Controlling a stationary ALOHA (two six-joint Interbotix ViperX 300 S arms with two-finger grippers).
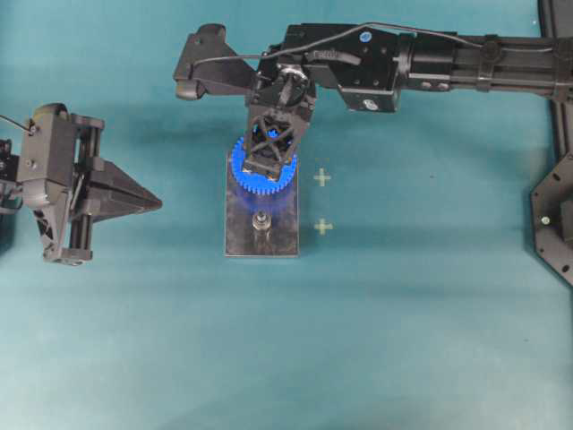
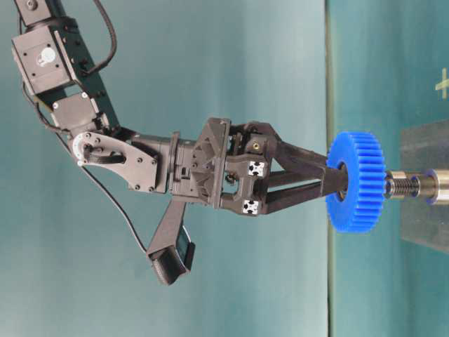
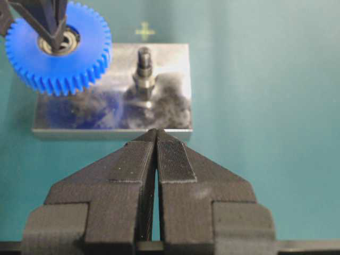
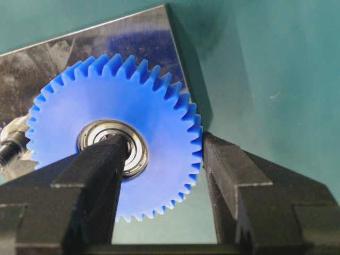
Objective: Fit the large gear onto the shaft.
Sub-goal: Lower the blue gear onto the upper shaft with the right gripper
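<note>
The right end effector is about half spread and pinches the large gear: 1 finger sits in the hub, the other against the teeth. The gear hangs over the far end of the steel plate. The table-level view alone shows the shaft just below the gear. The arm points down. The left end effector is pressed together, holding nothing.

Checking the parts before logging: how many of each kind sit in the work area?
Large gear: 1
Shafts visible: 1, the other hidden by the gear
Steel plate: 1
Total: 3 visible
</note>
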